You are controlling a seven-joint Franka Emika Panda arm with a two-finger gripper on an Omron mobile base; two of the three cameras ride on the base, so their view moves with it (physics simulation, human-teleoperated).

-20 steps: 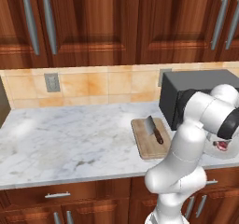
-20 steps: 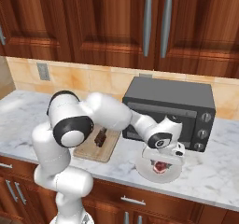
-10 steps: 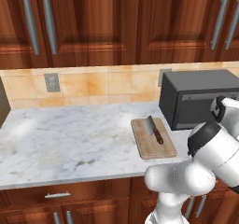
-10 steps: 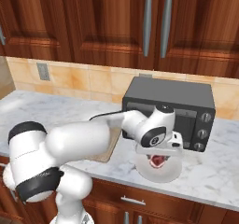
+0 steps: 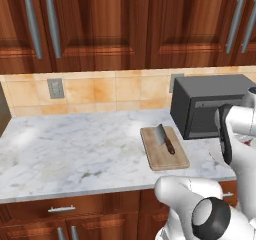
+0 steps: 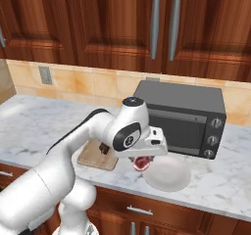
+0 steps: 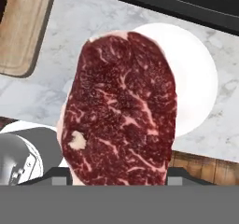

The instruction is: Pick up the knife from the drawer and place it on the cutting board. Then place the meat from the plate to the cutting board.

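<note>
claw (image 6: pixel 141 163): mine, clamped on the meat (image 7: pixel 123 108), which hangs lifted just above the plate (image 6: pixel 169 174).
step: I should carry the steak sideways to the cutting board (image 6: pixel 96 155), keep it level and set it on bare wood.
knife (image 5: pixel 165 138): lies on the board; I steer beside the blade.
microwave (image 6: pixel 184 116): stands just behind the plate, so I keep low and clear of its front.

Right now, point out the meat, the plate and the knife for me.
meat (image 7: pixel 123 106), hand view, middle of the red marbled face.
plate (image 6: pixel 169 174), right base view, bare white centre.
knife (image 5: pixel 162 135), left base view, grey blade, lying on the cutting board.
</note>
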